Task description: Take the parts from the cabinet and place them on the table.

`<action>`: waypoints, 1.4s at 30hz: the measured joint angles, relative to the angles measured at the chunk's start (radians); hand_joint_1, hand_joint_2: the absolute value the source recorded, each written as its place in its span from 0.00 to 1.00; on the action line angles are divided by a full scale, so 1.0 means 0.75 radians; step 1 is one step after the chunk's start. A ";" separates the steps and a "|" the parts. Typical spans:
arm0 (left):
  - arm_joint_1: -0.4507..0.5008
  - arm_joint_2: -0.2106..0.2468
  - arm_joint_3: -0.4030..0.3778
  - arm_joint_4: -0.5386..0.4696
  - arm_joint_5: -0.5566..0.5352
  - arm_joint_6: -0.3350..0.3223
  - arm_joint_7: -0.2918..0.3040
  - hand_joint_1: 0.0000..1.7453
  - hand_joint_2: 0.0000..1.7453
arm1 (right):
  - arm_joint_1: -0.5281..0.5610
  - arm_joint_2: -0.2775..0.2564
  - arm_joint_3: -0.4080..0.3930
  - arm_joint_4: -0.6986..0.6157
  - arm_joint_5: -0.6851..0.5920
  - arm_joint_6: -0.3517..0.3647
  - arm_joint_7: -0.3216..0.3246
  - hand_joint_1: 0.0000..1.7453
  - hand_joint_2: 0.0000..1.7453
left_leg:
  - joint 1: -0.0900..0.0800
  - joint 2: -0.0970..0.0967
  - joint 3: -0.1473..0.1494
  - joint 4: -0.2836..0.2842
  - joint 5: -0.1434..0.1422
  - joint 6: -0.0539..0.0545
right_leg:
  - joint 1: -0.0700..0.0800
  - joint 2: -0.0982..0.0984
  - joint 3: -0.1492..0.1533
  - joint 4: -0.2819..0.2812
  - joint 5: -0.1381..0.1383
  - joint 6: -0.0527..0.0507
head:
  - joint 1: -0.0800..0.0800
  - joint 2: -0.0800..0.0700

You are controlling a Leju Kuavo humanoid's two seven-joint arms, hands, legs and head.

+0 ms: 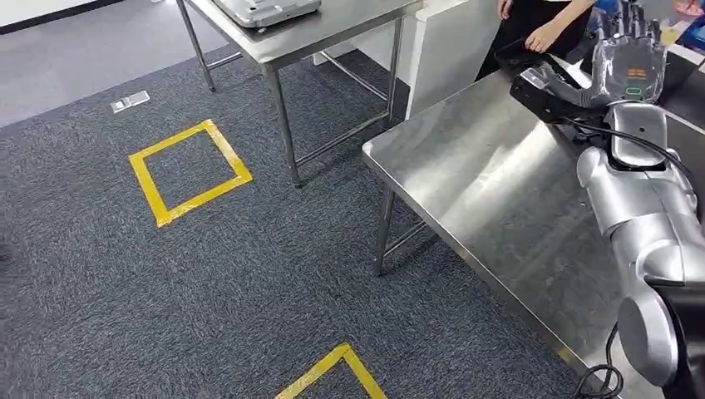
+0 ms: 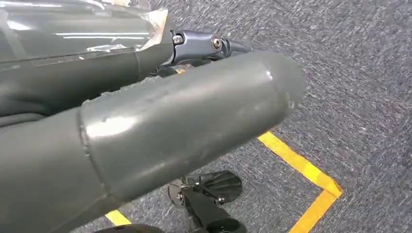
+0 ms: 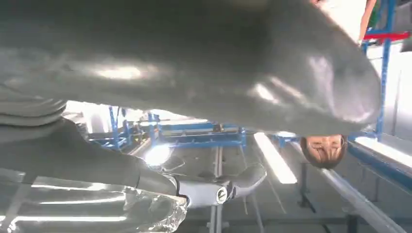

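The silver right arm's hand (image 1: 629, 62) reaches over the steel bench (image 1: 490, 191), fingers apart, apparently empty; parts unseen. A person's hand (image 1: 544, 37) lies close: collision risk. Left hand (image 2: 145, 131): grip unclear.

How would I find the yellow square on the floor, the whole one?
Look at the grey carpet left of the big shiny steel table. The whole yellow tape square lies flat near the legs of the farther steel table. The other yellow tape nearby shows just a corner at the picture's bottom edge.
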 joint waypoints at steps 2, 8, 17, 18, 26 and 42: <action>0.006 0.000 0.000 0.000 -0.001 0.001 0.001 0.00 0.00 | 0.006 -0.002 0.002 -0.002 0.000 0.004 0.001 0.00 0.00 | 0.000 -0.017 -0.012 -0.008 0.015 -0.013 | 0.012 -0.017 -0.008 0.014 0.007 -0.015 | -0.005 0.000; 0.006 0.001 0.001 0.001 -0.011 0.002 0.003 0.00 0.00 | 0.004 0.007 0.006 -0.014 0.002 0.010 0.003 0.00 0.00 | 0.014 0.079 -0.161 0.320 -0.168 -0.048 | 0.004 -0.081 -0.009 0.012 0.020 -0.060 | -0.011 0.000; -0.002 0.000 0.001 0.001 -0.013 0.008 0.008 0.00 0.00 | -0.009 0.003 0.014 -0.027 0.007 0.015 0.008 0.00 0.00 | -0.011 0.151 0.006 0.024 -0.053 -0.020 | 0.031 -0.180 -0.012 0.007 0.014 -0.045 | -0.010 0.000; -0.001 0.000 0.001 0.001 -0.014 0.008 0.009 0.00 0.00 | -0.009 0.005 0.016 -0.027 0.007 0.015 0.008 0.00 0.00 | -0.017 0.135 0.006 0.021 -0.050 -0.013 | 0.034 -0.196 -0.009 0.001 0.015 -0.038 | -0.009 0.000; 0.000 -0.004 0.002 0.001 -0.015 0.008 0.016 0.00 0.00 | 0.016 -0.014 0.021 -0.027 0.014 0.015 0.008 0.00 0.00 | -0.019 0.005 0.020 -0.005 -0.026 0.037 | 0.029 -0.054 -0.215 0.387 -0.123 -0.030 | -0.005 0.000; 0.010 -0.007 0.004 0.001 -0.015 0.010 0.023 0.00 0.00 | 0.009 0.009 0.035 -0.029 0.027 0.012 0.012 0.00 0.00 | 0.023 0.090 -0.153 0.314 -0.139 -0.053 | 0.021 -0.132 -0.016 -0.001 0.031 -0.085 | -0.015 0.000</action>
